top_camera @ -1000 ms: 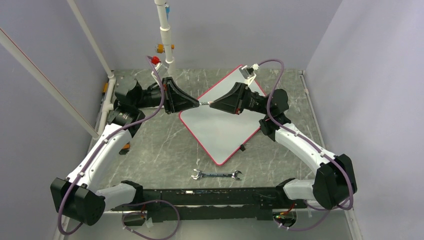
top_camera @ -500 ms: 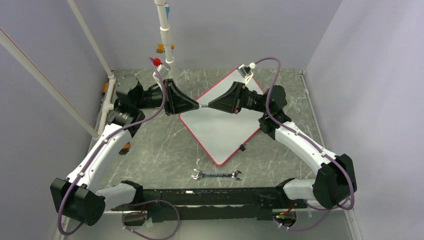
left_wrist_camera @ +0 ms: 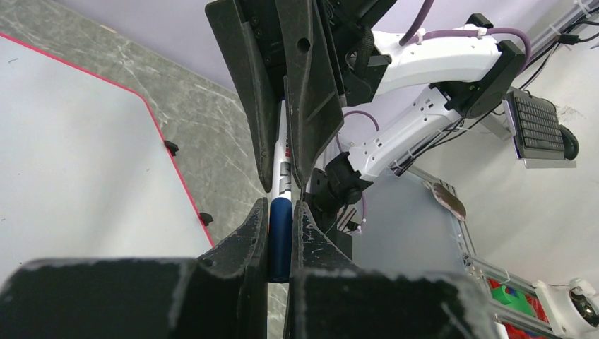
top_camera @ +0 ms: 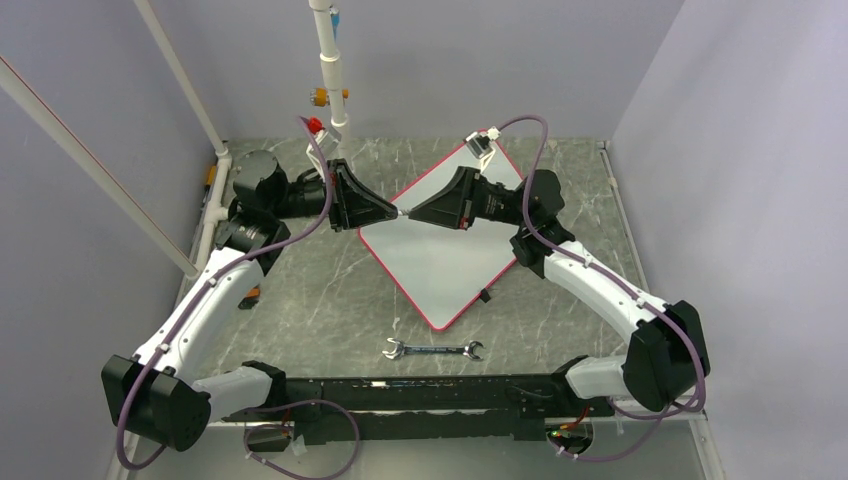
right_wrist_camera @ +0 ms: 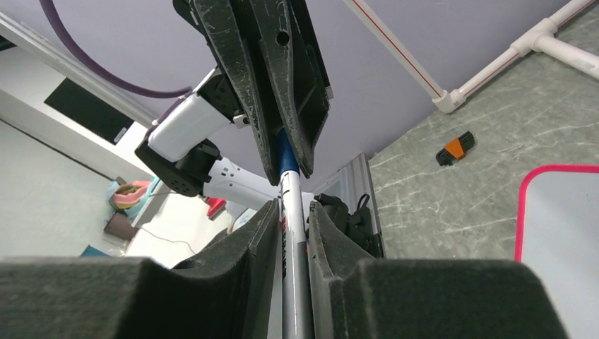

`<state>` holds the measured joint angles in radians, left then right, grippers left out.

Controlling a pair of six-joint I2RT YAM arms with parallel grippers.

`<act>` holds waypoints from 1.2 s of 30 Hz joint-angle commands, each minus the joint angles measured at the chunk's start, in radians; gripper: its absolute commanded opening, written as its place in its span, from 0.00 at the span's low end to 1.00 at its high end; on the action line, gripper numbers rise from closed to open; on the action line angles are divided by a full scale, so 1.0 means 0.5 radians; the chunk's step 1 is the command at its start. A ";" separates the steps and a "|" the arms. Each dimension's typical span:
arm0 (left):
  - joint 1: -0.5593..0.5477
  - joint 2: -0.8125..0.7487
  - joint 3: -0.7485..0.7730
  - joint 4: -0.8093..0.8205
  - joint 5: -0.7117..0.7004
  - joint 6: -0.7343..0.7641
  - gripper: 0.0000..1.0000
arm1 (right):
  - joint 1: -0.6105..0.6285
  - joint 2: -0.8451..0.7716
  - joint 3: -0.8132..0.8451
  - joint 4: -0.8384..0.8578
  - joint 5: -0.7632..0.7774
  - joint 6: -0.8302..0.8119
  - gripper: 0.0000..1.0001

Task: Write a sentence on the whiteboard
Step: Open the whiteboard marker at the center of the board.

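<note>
Two claws at one marker, only the left clamped on it, upper centre.
Right claw (right_wrist_camera: 291, 208), around barrel, has closed toward left claw (left_wrist_camera: 280, 208), on blue cap (left_wrist_camera: 280, 240); whiteboard (top_camera: 440, 270) blank, uncapping likely pending.

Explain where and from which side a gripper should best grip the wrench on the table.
Probably the slim straight shank of the wrench, midway between its two open heads, coming straight down from above. It lies flat on the table, running left to right, so the jaws would close across its narrow width.
</note>
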<state>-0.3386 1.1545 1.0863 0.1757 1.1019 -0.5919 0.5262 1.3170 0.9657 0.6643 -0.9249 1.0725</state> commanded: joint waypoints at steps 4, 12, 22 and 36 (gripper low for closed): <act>-0.001 -0.020 0.014 0.032 -0.006 0.028 0.00 | 0.043 0.022 0.110 0.044 0.024 -0.042 0.24; -0.001 -0.022 0.003 0.026 -0.007 0.031 0.00 | 0.068 0.041 0.118 0.068 0.042 -0.029 0.23; -0.006 -0.021 -0.001 0.000 -0.025 0.052 0.00 | 0.109 0.077 0.142 0.160 0.076 0.020 0.22; -0.019 -0.014 0.006 -0.053 -0.052 0.084 0.00 | 0.178 0.094 0.174 0.190 0.101 0.028 0.19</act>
<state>-0.3183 1.1465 1.0863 0.1520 1.0966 -0.5720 0.5472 1.3567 0.9833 0.7044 -0.8982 1.0946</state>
